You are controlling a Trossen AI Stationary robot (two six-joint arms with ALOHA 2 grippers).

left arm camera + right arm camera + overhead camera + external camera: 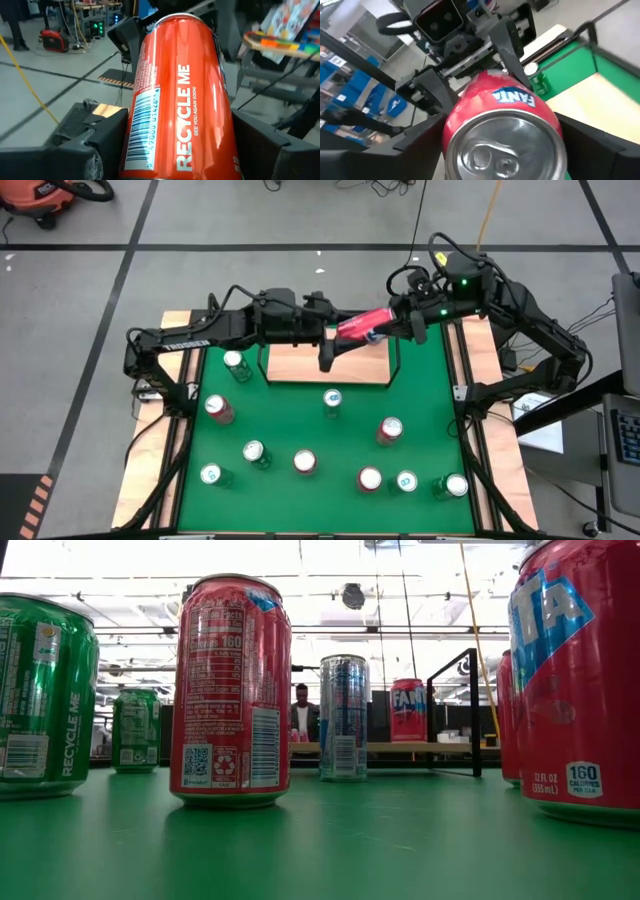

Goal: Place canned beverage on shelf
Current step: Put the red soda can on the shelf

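Note:
A red canned beverage hangs lying on its side above the shelf, a light-wood board with a black rail. My left gripper reaches in from the table's left and is shut on the can. My right gripper comes from the right. Its fingers stand on either side of the can's top end. A thin gap shows at one finger, so this gripper reads as open. My left gripper pinches the can's round side wall between its two fingers, over the half toward the can's bottom end. The fingers come in about level from the table's left and lie along the can. The can hangs clear of the shelf, nearly level, its top toward the right gripper.
Several red and green cans stand upright on the green mat in front of the shelf. A silver can stands just before the board. Pale wooden strips run along both table sides. A person is in the room behind.

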